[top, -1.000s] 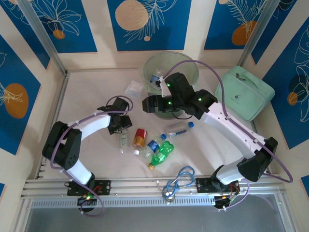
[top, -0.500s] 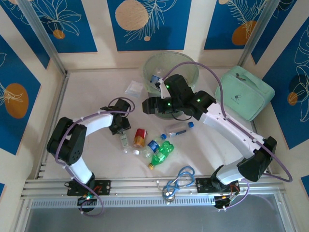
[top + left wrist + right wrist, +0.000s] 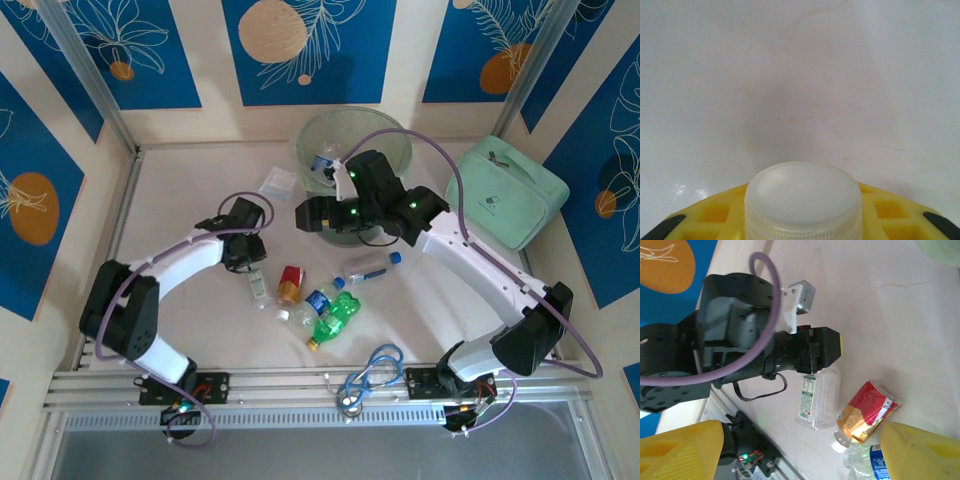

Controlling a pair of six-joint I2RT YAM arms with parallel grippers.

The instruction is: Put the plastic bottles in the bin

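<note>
My left gripper is shut on the white-capped neck of a clear bottle with a green-and-white label, which lies on the table. Its cap sits between the yellow fingers. My right gripper hangs open above the table, at the front left edge of the bin, its yellow fingers wide apart. The pale green bin holds a blue-labelled bottle. On the table lie a crushed red-and-gold can, a blue-labelled bottle, a green one and a clear one with a blue cap.
A mint-green soft case lies at the right, beside the bin. A flat clear bag rests left of the bin. A coiled blue cable lies near the front rail between the arm bases.
The left gripper's jaws have closed on the clear bottle's neck, and its elbow has swung left. The right arm has hardly moved.
</note>
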